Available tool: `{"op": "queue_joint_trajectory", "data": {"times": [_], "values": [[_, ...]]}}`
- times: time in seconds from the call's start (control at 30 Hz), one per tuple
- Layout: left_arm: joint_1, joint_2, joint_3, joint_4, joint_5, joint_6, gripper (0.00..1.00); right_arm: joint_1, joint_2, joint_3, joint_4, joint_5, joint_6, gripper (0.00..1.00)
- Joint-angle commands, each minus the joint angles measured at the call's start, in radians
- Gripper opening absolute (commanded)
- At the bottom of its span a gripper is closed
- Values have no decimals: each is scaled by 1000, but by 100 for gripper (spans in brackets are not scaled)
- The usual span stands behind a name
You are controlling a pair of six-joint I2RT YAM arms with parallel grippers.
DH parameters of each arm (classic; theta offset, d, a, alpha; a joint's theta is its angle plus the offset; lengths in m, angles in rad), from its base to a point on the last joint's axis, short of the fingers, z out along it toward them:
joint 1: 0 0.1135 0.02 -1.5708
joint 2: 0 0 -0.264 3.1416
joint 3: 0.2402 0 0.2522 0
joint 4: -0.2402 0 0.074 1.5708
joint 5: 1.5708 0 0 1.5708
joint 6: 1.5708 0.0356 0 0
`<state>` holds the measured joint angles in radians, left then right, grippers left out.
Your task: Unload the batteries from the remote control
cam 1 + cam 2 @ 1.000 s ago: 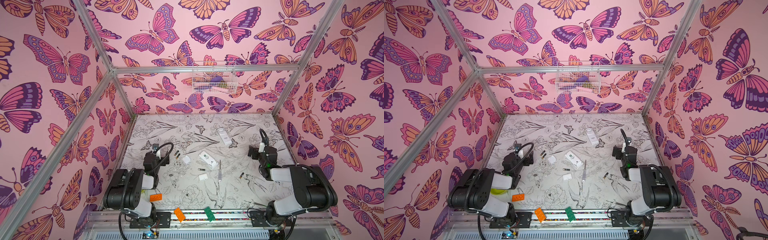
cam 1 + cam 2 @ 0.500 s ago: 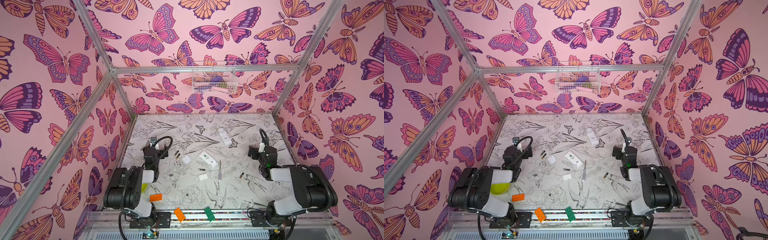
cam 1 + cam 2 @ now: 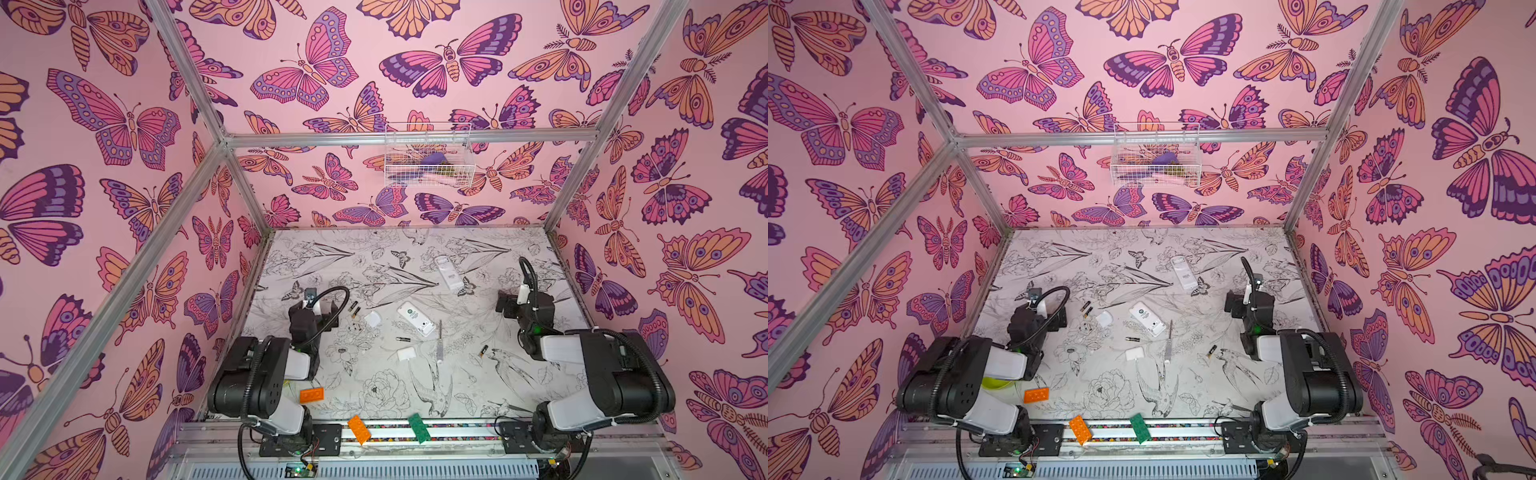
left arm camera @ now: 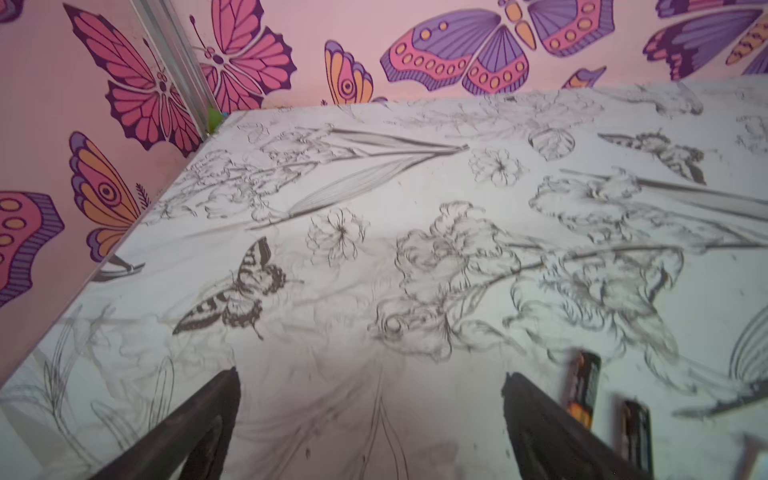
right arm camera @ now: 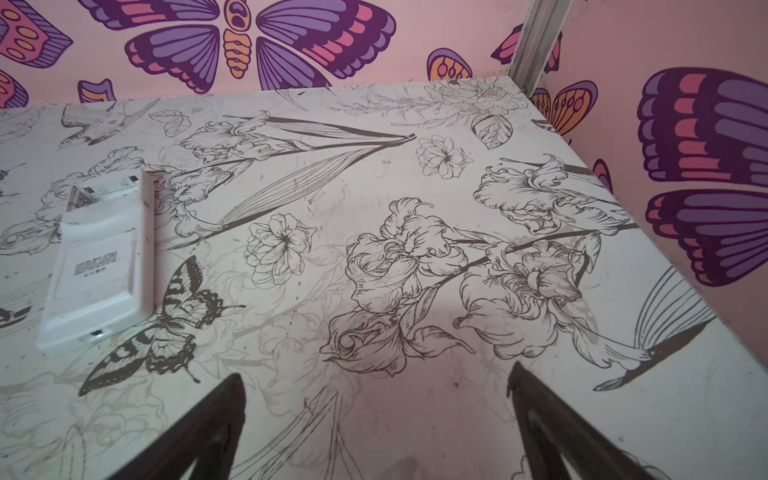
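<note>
- Pincers, two: left pincer point(image 4: 370, 380) and right pincer point(image 5: 374, 374), each with jaws spread wide and gripping nothing (bare table point(image 4: 374, 249) shows between the fingers of both).
- Pair of batteries point(image 3: 353, 310): side by side on the table, just beside the left pincer, close outside one finger point(image 4: 540, 424) in its wrist view.
- Third battery point(image 3: 402, 339): on the table, about midway between the pincers.
- Fourth battery point(image 3: 484, 351): on the table, nearer the right pincer.
- White remote point(image 3: 415, 319): flat, about midway between the pincers.
- Second remote point(image 5: 104, 257): back upward, battery bay uncovered, ahead of the right pincer and off to one side.
- First cover point(image 3: 372, 320): white, between the pair of batteries and the white remote.
- Second cover point(image 3: 406, 354): white, just beside the third battery.
- Grey tool point(image 3: 439, 341): beside the white remote, on its right-pincer side.
</note>
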<state>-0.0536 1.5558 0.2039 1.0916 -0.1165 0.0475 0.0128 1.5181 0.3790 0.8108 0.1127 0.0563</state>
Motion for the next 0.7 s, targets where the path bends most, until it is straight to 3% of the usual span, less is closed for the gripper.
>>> {"op": "queue_joint_trajectory", "data": {"times": [0.0,0.07,0.47,0.6,0.67], "values": [[-2,8,50,28,-26,11,100,-7,-12,17,11,13,16,99],[8,4,150,-135,-71,-29,99,-5,-12,17,11,13,16,99],[15,-5,154,-155,-65,-41,99,-7,-6,24,3,11,16,99],[1,0,135,-78,-82,-23,99,-8,-4,30,-6,7,16,99],[-6,1,45,25,-69,-11,99,-8,-9,20,7,5,16,99]]}}
